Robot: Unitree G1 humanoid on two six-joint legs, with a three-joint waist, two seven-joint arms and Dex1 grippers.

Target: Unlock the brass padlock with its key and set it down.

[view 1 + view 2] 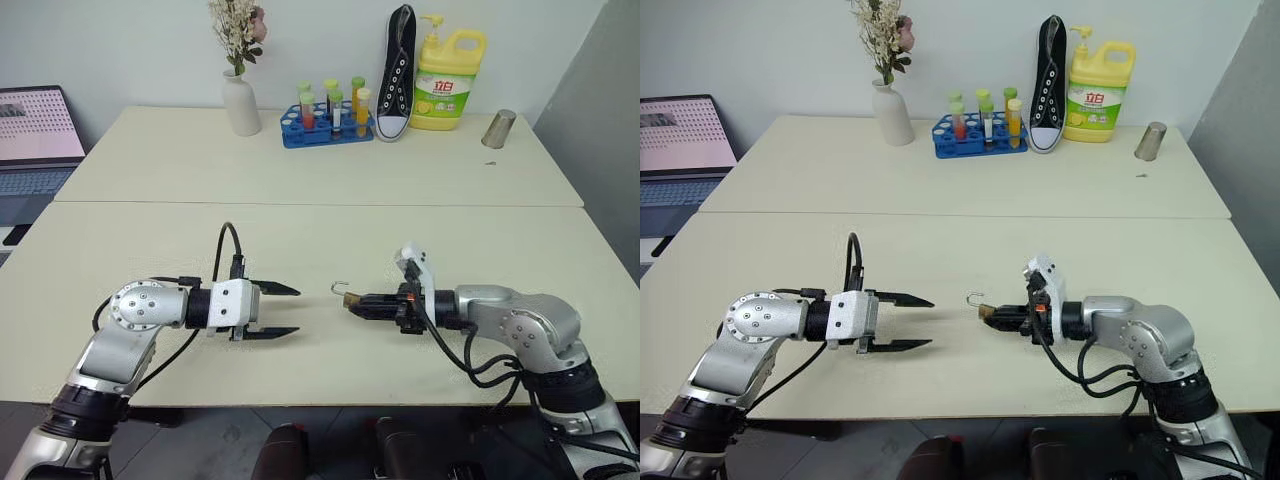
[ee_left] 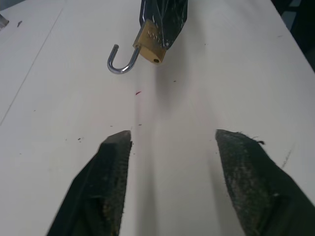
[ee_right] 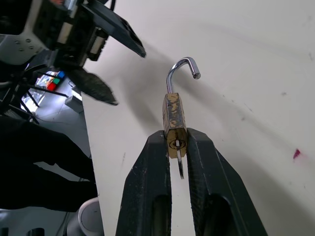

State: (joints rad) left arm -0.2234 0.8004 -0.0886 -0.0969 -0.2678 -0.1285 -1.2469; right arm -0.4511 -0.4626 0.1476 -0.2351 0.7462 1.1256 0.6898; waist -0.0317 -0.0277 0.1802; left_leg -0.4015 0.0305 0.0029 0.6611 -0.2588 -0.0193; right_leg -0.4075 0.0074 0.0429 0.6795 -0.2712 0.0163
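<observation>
The brass padlock (image 3: 174, 120) is the reference landmark. It is a small gold-coloured block with a worn, mottled face, and its thin silvery U-shaped shackle (image 3: 183, 70) stands swung open, the free end clear of the body. A key (image 3: 180, 166) sits in the keyhole at the base.

The right gripper (image 1: 362, 303) holds the brass padlock above the worktop (image 1: 320, 240), its two black, rough-textured fingers (image 3: 147, 191) closed narrowly on the lower part of the body, shackle pointing away from the wrist.

The left gripper (image 1: 275, 310) faces the padlock from the opposite side, apart from it, with bare worktop between. Its fingers (image 2: 106, 182) stand wide apart and hold nothing; their inner pads are dark and grainy.

The worktop is smooth, matte, cream-coloured, with a seam line running across behind the padlock. The surface around and below the padlock is open. Well beyond the padlock, along the far edge, stand a white vase (image 1: 240, 103), a blue tube rack (image 1: 325, 125), a black shoe (image 1: 397, 72), a yellow bottle (image 1: 448, 80) and a metal cup (image 1: 498, 129).
</observation>
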